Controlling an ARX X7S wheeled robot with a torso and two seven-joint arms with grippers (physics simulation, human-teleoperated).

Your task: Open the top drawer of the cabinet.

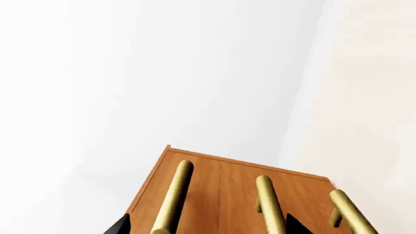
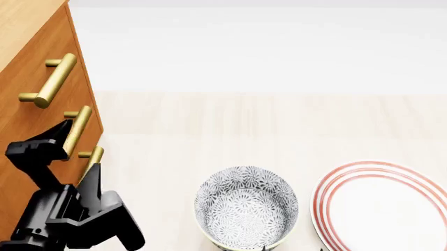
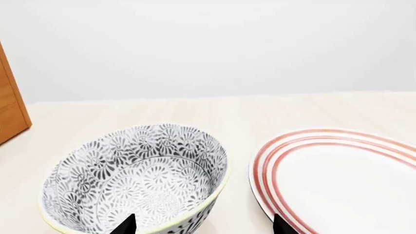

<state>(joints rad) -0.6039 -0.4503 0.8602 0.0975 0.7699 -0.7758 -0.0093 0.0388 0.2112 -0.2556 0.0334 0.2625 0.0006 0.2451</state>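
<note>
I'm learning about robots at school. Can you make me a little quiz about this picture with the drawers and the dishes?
1. True or false: the bowl has food in it.
2. How many gold handles show on the cabinet in the head view? A) one B) three C) five
3. Fill in: the left gripper is beside the ____ handle, counting from the top handle of the top drawer.

Key:
1. False. The bowl is empty, and so is the plate next to it.
2. B, three.
3. Second. Its fingers are open and not yet around the top handle.
</note>
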